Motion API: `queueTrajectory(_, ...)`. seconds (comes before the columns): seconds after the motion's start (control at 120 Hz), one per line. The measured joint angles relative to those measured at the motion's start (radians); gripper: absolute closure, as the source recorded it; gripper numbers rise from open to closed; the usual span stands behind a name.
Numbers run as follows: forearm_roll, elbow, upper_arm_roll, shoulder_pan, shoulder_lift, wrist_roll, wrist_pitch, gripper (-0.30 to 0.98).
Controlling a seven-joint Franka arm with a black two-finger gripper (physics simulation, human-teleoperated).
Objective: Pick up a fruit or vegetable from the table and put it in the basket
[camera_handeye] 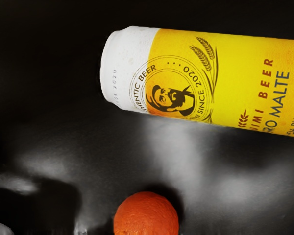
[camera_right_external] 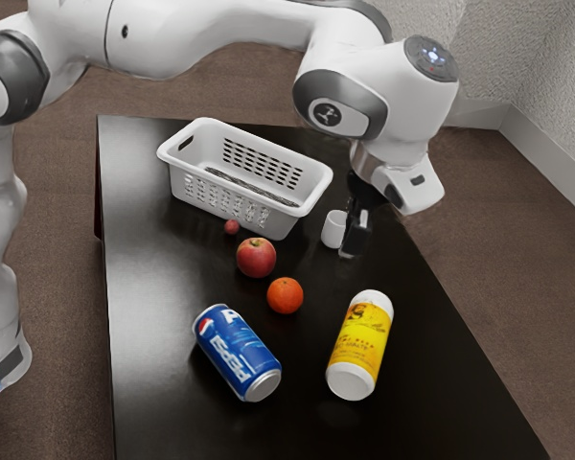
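Note:
My gripper point(camera_right_external: 356, 236) is over the far part of the table, beside a white cup, on the exterior view's right of the basket point(camera_right_external: 289, 226). An orange point(camera_right_external: 285, 295) rests on the table near a red apple point(camera_right_external: 256, 257); a smaller red fruit point(camera_right_external: 232, 227) lies by the basket's wall. In the wrist view the orange point(camera_handeye: 146, 215) appears close to the yellow can. From these frames I cannot tell whether the gripper is open or shut. None of the fruit touches it.
The white cup point(camera_right_external: 333, 229) stands right against or behind the gripper. A blue Pepsi can point(camera_right_external: 237, 352) and a yellow beer can point(camera_right_external: 360, 345) lie on the black table point(camera_right_external: 153, 316), nearer the exterior view's lower edge. The beer can point(camera_handeye: 201, 78) shows large in the wrist view.

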Motion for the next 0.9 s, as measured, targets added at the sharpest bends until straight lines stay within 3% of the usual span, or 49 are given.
queueTrajectory(0.058, 0.017, 0.006, 0.071, 0.026, -0.021, 0.004, -0.001, 0.0)
queueTrajectory(0.133, 0.029, 0.009, 0.095, 0.123, -0.054, 0.009, -0.003, 0.0)
queueTrajectory(0.492, 0.049, 0.06, 0.077, 0.694, -0.06, 0.021, -0.007, 0.0)
queueTrajectory(0.667, 0.092, 0.061, 0.08, 0.891, -0.033, 0.038, -0.004, 0.0)
queueTrajectory(0.733, 0.097, 0.06, 0.08, 0.87, -0.022, 0.048, -0.002, 0.0)
queueTrajectory(0.792, 0.097, 0.065, 0.082, 0.759, -0.008, 0.056, 0.002, 0.0)
queueTrajectory(0.842, 0.091, 0.065, 0.083, 0.568, 0.002, 0.063, 0.006, 0.0)
queueTrajectory(0.9, 0.087, 0.064, 0.081, 0.244, 0.008, 0.069, 0.013, 0.0)
